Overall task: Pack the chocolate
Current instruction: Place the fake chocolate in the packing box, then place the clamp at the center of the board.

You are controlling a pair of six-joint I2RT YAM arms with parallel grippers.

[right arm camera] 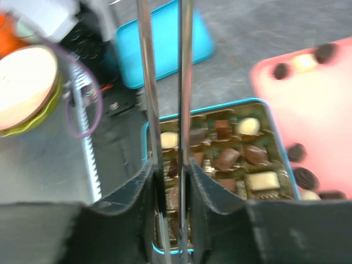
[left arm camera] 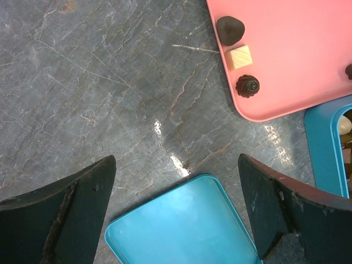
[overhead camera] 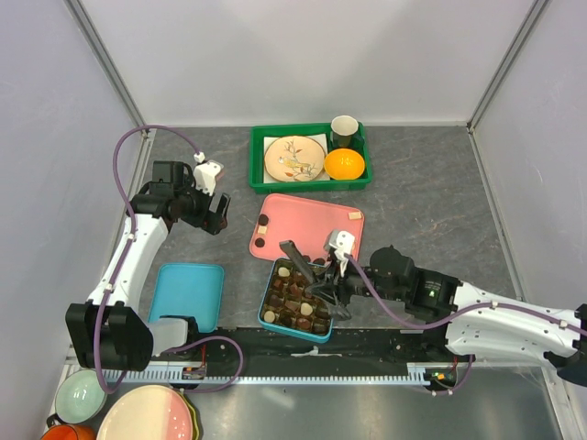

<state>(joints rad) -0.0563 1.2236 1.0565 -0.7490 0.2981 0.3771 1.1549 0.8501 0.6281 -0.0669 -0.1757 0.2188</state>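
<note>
So, most of the chocolates point(overhead camera: 295, 298) are found packed in the blue tin point(overhead camera: 266, 316), dark, lighter brown and cream ones mixed, in rows. A few are left on the pink tray point(overhead camera: 312, 234) just behind it. In the left wrist view a dark one point(left arm camera: 230, 28), a cream square point(left arm camera: 241, 56) and another dark one point(left arm camera: 247, 86) can be seen lined up near the tray's corner.

The right gripper point(right arm camera: 170, 165) is held well above the tin, fingers point(right arm camera: 146, 176) pressed in on a pair of metal tongs point(right arm camera: 185, 82). The tongs are stretched out across the tin, and their tips are cut off in the wrist view.

The left gripper point(left arm camera: 176, 165) is parked above bare table point(left arm camera: 99, 82) with its fingers spread wide, nothing between them. The blue lid point(left arm camera: 187, 225) is seen just below it.
</note>
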